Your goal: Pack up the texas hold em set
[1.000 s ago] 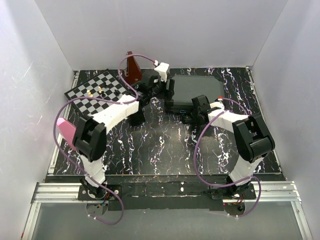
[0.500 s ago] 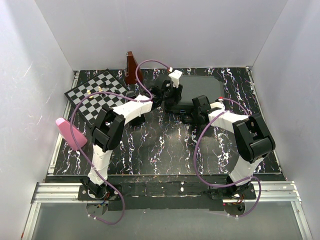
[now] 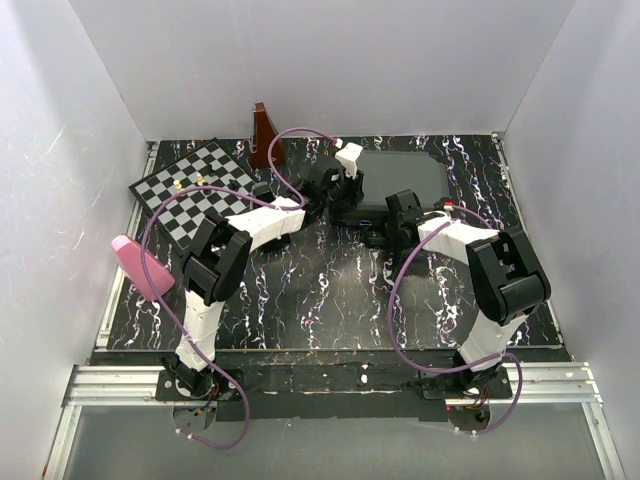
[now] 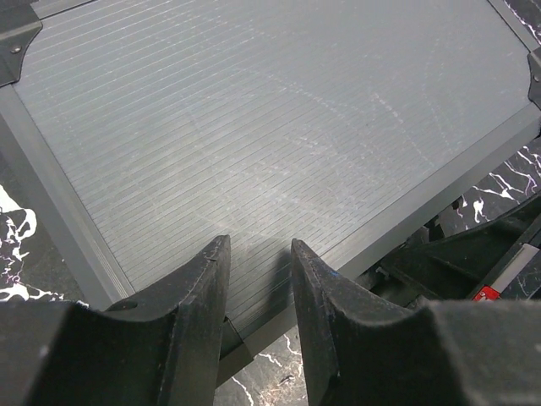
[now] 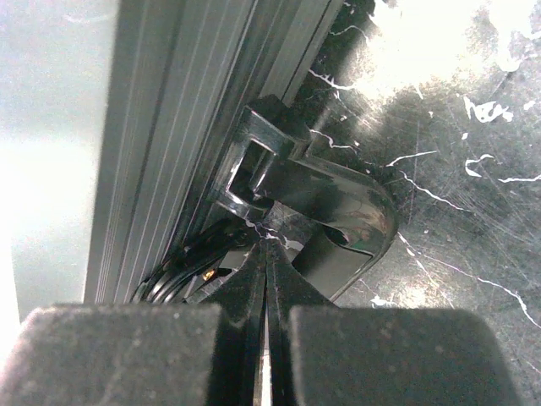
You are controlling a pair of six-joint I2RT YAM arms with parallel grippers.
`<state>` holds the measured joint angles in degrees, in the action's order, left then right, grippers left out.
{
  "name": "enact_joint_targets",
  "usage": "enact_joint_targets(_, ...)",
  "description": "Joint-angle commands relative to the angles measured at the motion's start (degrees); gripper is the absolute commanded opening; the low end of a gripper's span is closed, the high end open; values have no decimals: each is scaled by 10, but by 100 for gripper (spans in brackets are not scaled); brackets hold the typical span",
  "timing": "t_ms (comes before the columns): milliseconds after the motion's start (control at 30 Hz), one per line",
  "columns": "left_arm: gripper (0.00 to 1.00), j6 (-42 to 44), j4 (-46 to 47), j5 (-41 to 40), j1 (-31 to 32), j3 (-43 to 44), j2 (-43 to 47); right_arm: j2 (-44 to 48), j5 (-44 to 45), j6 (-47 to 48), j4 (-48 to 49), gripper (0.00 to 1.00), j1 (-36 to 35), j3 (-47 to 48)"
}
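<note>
The texas hold em set's case (image 3: 405, 175) lies closed at the back middle of the table, its ribbed grey lid (image 4: 270, 110) up. My left gripper (image 3: 338, 190) hangs over the lid's near corner. In the left wrist view its jaws (image 4: 259, 245) stand a little apart with nothing between them. My right gripper (image 3: 385, 222) is at the case's front edge. In the right wrist view it (image 5: 267, 247) is shut, its tips at the black plastic carry handle on the case's side wall (image 5: 169, 127). Chips, cards, dice and buttons are out of view.
A black-and-white chessboard (image 3: 195, 185) with a few small pieces lies at the back left. A brown pyramid-shaped object (image 3: 265, 137) stands behind it. A pink object (image 3: 140, 265) leans at the table's left edge. White walls enclose three sides.
My left arm has swung right, from beside the chessboard to the case's near-left corner, and its jaws have narrowed. The right arm has not moved.
</note>
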<state>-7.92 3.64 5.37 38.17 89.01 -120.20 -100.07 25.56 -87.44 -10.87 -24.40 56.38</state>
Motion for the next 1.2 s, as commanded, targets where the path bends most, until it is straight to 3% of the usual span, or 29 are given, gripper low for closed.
enact_joint_targets(0,33,-17,-59,13,8,-34,1,-36,70,-49,-52,1,20,6)
enact_joint_targets(200,33,-27,-57,16,8,-49,6,-60,39,-71,1,1,20,0)
enact_joint_targets(567,33,-41,-40,34,7,-74,26,-50,69,-51,158,1,15,-52)
enact_joint_targets(800,37,-43,-40,40,7,-70,48,15,138,35,118,1,2,-32)
enact_joint_targets(1033,44,-15,-72,19,7,-15,73,55,131,156,131,2,-6,-24)
enact_joint_targets(1167,50,-2,-91,1,7,8,96,85,131,177,110,2,-8,-32)
